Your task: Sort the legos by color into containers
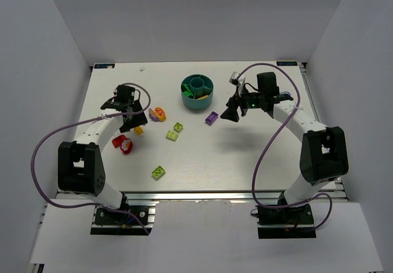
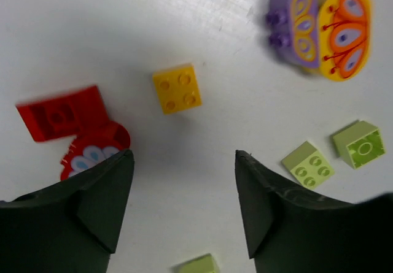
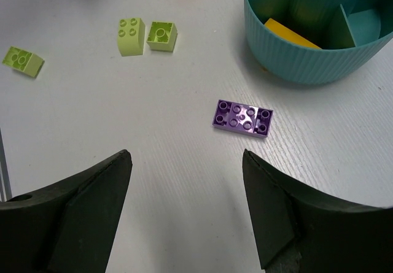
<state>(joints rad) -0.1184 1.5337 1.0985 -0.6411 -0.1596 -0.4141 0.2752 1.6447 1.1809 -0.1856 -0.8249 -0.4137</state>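
My left gripper is open and empty, just above the table, with a yellow brick ahead of its open jaws. A red brick and a red rounded piece lie by its left finger. My right gripper is open and empty, near a flat purple brick that lies on the table in front of the teal bowl. The bowl holds a yellow brick and green pieces in separate wedges.
Two lime bricks lie mid-table and another lime brick lies nearer the front. A purple rounded piece and an orange butterfly piece sit together by the left gripper. White walls enclose the table.
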